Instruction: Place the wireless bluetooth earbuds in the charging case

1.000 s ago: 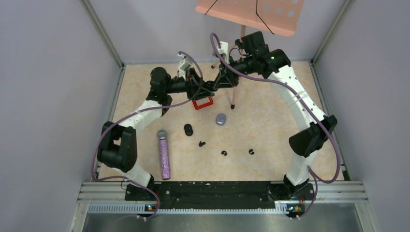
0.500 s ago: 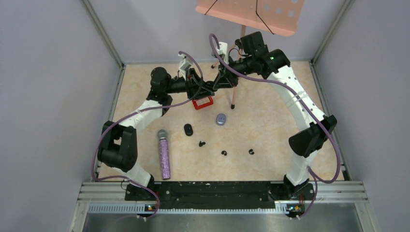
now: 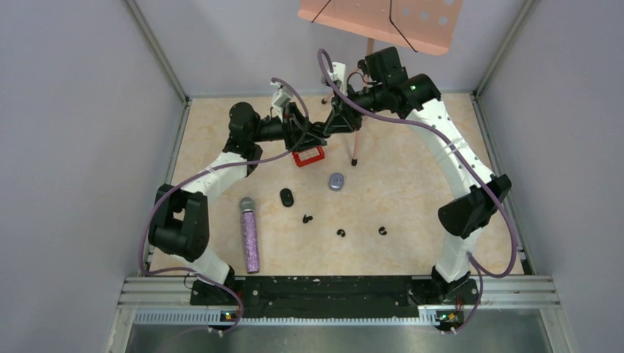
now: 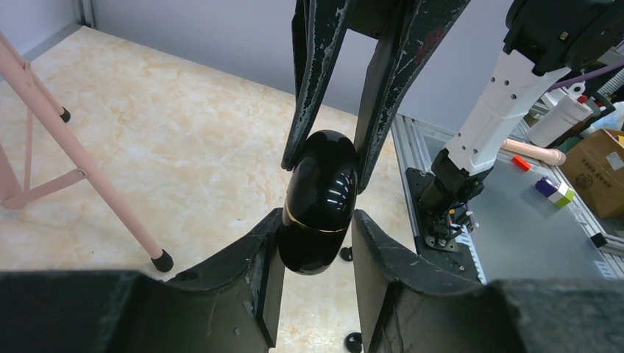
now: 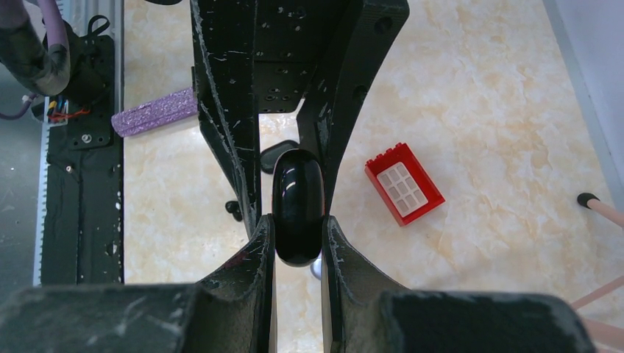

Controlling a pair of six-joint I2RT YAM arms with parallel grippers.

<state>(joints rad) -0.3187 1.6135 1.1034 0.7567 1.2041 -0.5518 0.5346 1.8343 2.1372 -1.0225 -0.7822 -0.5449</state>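
A glossy black charging case (image 4: 320, 202) with a gold seam hangs in the air at the far middle of the table, held by my right gripper only. My left gripper (image 4: 318, 220) is part open around its lower half across the wide side. My right gripper (image 5: 298, 224) is shut on the case (image 5: 296, 198) across its thin side. In the top view both grippers, left (image 3: 313, 136) and right (image 3: 332, 123), meet there and hide the case. Three black earbuds (image 3: 307, 218) (image 3: 341, 233) (image 3: 382, 231) lie loose on the table nearer the bases.
A small black oval case (image 3: 286, 197) and a grey-blue oval case (image 3: 336, 181) lie mid-table. A glittery purple microphone (image 3: 249, 235) lies to the left. A red brick (image 3: 308, 156) sits under the grippers. A pink stand's leg (image 3: 356, 147) slants down beside them.
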